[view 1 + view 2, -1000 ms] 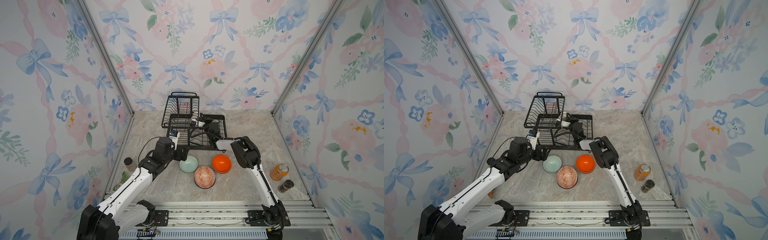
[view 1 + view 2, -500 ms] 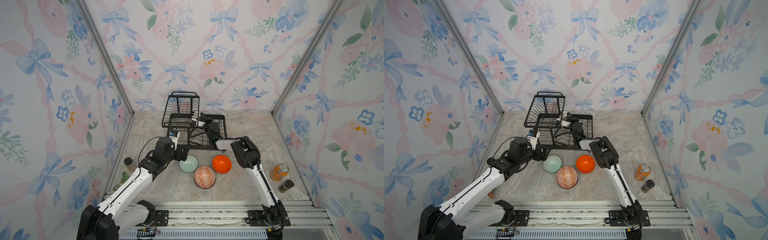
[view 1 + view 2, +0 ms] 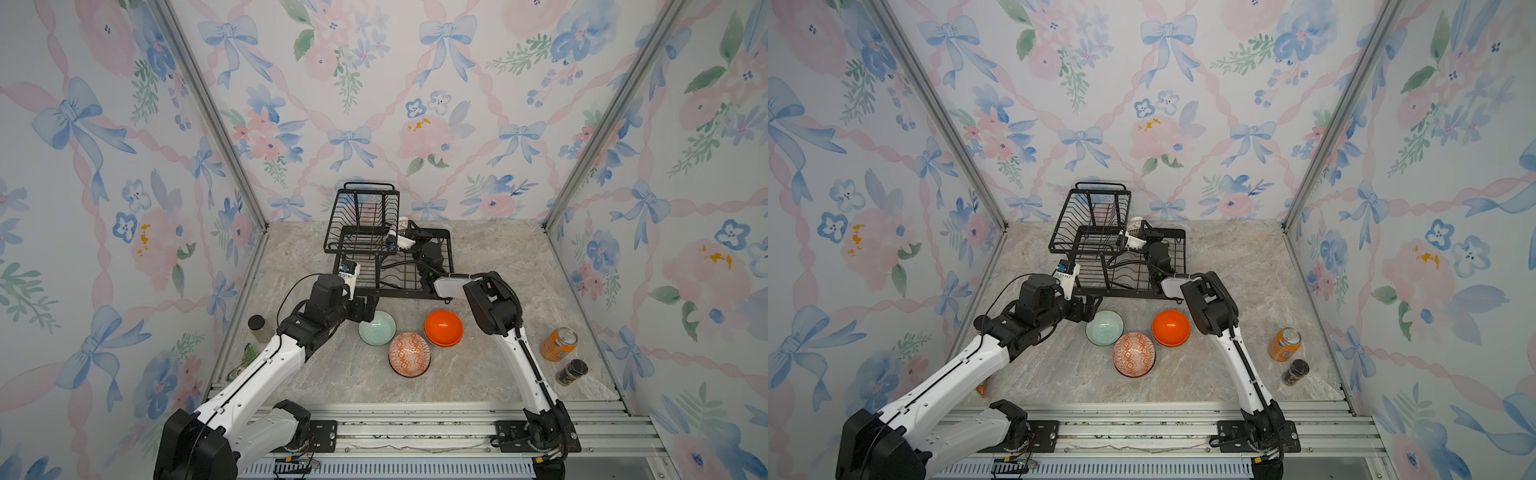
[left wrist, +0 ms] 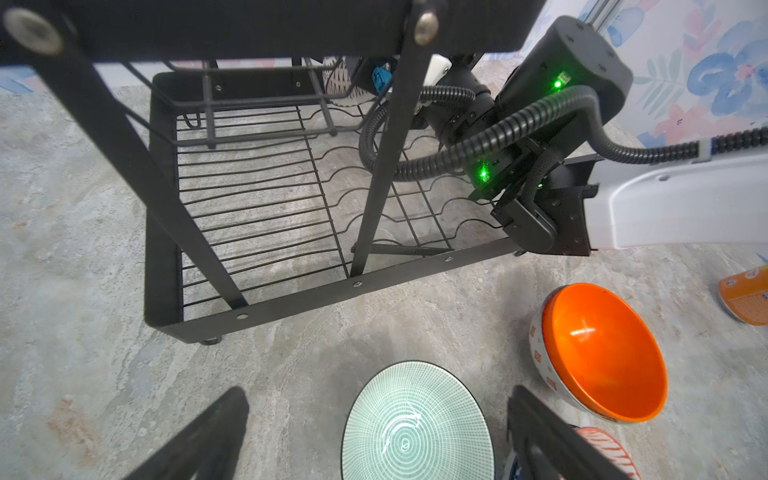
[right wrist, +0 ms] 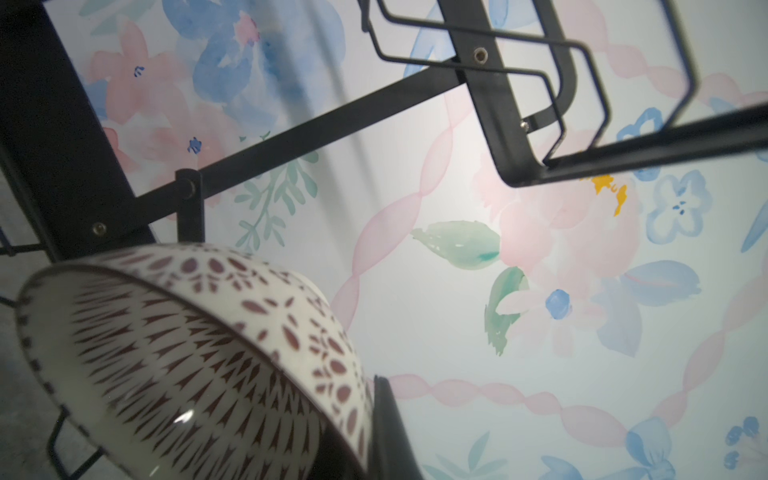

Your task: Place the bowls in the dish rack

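My left fingers [image 4: 216, 428], fully spread, flank the mint-green bowl [image 4: 415, 424]. It looks glazed, slippery and brittle, so I judge its rim the best hold. My right fingers [image 5: 388, 432] clamp the white-black patterned bowl [image 5: 187, 353].

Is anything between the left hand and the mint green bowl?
Nothing. In the left wrist view the open left hand frames the mint green bowl directly, with other bowls showing beside it.

The left arm [image 3: 266, 365] and right arm [image 3: 521, 361] pair smooth white link shells with blocky matte-black joint housings. A ribbed black cable hose [image 4: 478, 145] loops along the right arm's wrist, where small green lights [image 4: 483, 172] glow. The left claw [image 4: 376, 399] has plain black fingers [image 4: 216, 432].
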Controlling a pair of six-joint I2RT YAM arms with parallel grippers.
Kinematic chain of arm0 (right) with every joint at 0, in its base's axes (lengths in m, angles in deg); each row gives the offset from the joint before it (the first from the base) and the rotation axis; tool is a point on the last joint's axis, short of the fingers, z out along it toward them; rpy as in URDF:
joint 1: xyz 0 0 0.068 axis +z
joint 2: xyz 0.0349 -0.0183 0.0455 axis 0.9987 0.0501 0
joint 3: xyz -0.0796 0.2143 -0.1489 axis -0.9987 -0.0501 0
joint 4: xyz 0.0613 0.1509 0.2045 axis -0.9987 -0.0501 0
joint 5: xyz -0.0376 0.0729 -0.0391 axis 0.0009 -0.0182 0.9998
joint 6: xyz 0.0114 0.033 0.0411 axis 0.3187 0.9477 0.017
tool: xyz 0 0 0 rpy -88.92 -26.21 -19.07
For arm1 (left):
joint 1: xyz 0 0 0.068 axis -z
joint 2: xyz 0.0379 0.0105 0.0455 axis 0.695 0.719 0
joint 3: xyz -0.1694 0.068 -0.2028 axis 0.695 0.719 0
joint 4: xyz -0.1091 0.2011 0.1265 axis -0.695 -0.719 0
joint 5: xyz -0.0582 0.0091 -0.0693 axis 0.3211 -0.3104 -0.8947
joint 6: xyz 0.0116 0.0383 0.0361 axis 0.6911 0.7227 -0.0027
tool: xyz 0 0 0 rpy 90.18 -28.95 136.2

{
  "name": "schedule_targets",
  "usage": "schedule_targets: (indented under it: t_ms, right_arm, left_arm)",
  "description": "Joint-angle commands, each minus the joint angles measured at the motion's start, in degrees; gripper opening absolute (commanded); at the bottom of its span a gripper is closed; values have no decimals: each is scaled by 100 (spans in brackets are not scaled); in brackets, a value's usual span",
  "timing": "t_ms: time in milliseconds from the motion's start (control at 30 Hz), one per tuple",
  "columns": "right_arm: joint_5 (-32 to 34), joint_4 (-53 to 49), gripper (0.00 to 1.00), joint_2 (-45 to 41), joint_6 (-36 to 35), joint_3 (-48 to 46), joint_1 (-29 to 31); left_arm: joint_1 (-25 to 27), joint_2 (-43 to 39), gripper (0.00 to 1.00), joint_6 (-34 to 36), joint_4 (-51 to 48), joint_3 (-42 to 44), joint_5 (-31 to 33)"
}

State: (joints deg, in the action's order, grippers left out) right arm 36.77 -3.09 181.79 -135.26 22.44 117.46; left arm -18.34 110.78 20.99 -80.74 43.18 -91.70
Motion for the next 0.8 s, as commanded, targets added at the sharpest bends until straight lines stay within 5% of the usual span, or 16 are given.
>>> schedule_targets:
  t_ms: [0,333,767]
  right_arm:
    - [-92,-16,0,301,87,12,-51]
    - [-597,-751,0,280,49,-52,-52]
    - [-839,-500,3,208,-205,-473,-17]
  left_arm:
    - [-37,-4,98,130,24,-23,-68]
    - [-42,-48,98,159,22,14,-10]
    - [-45,-163,98,181,21,250,47]
